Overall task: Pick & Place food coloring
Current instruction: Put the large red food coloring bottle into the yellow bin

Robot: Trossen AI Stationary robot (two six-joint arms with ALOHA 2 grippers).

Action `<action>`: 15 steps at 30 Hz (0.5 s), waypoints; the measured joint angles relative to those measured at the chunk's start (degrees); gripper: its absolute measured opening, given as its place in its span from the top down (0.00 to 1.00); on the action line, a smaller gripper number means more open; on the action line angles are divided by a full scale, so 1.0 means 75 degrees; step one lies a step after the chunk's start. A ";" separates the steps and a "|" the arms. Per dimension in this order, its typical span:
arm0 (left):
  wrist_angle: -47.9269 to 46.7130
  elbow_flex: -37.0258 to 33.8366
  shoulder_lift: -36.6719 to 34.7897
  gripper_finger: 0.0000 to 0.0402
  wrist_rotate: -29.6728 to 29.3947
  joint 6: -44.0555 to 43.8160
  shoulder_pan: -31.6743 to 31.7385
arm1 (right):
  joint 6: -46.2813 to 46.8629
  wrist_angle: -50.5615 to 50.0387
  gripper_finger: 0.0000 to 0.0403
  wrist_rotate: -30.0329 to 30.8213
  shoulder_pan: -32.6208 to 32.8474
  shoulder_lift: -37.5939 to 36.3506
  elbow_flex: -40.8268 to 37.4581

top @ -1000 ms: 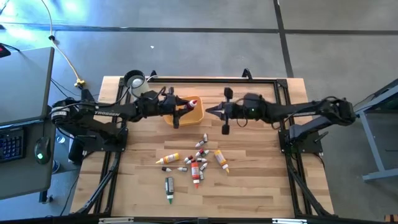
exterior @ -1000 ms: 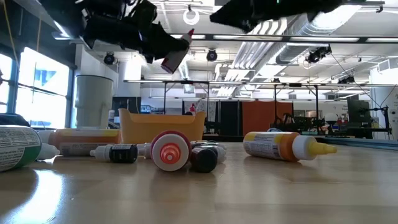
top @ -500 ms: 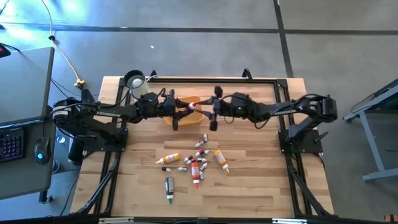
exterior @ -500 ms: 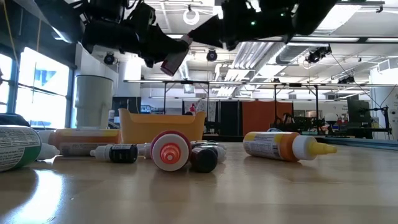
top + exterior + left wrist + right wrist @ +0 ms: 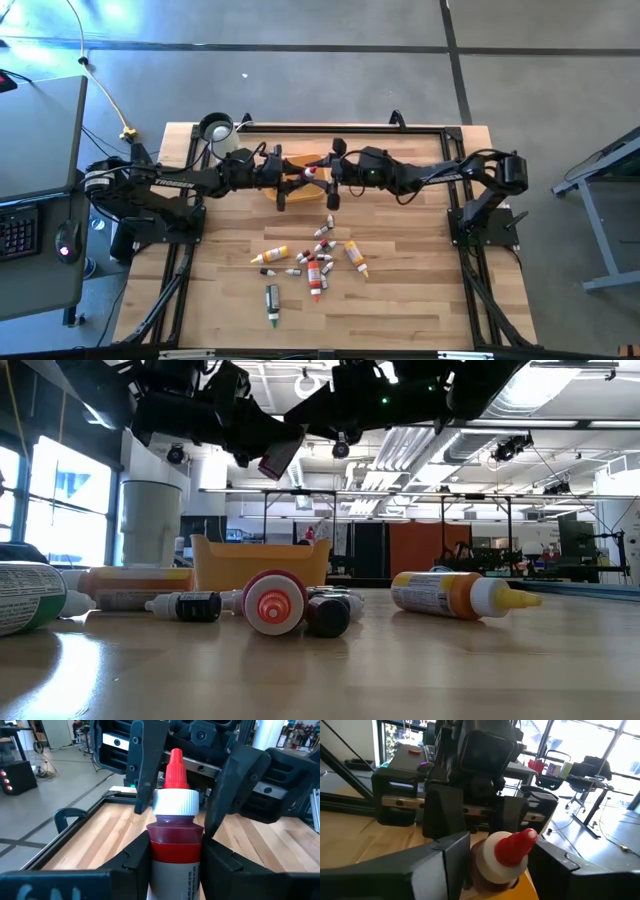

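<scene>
Above the far middle of the pale wooden table [image 5: 400,280], over the yellow-orange square plastic tray [image 5: 297,160], I have both arms meeting nose to nose. My left gripper [image 5: 172,852] is clamped on the body of a small red plastic food-colouring bottle with a white collar and red pointed tip [image 5: 174,827], cap aimed at the other arm. My right gripper [image 5: 492,851] has its fingers parted, one on either side of the cap end; I can't tell whether they touch it, and they aren't gripping.

I judge the bottle light, fairly stiff but squeezable, with a slick label, so I'd take it on the shoulder or white collar, not the tapered tip, and squeeze gently.

Nearer on the table lies the scattered cluster of small bottles and tubes [image 5: 318,258], red, orange, yellow and dark, well apart from both grippers.
</scene>
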 joint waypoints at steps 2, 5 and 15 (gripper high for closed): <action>-0.0007 0.0003 -0.0003 0.69 0.0000 0.0000 0.0000 | -0.0005 0.0042 0.58 -0.0046 0.0000 0.0000 0.0000; -0.0018 0.0003 -0.0001 0.69 0.0007 0.0000 0.0000 | 0.0000 -0.0020 0.59 -0.0078 0.0000 0.0000 0.0000; -0.0080 0.0003 0.0003 0.69 -0.0006 0.0004 0.0000 | 0.0125 -0.0136 0.69 -0.0008 -0.0003 0.0000 0.0003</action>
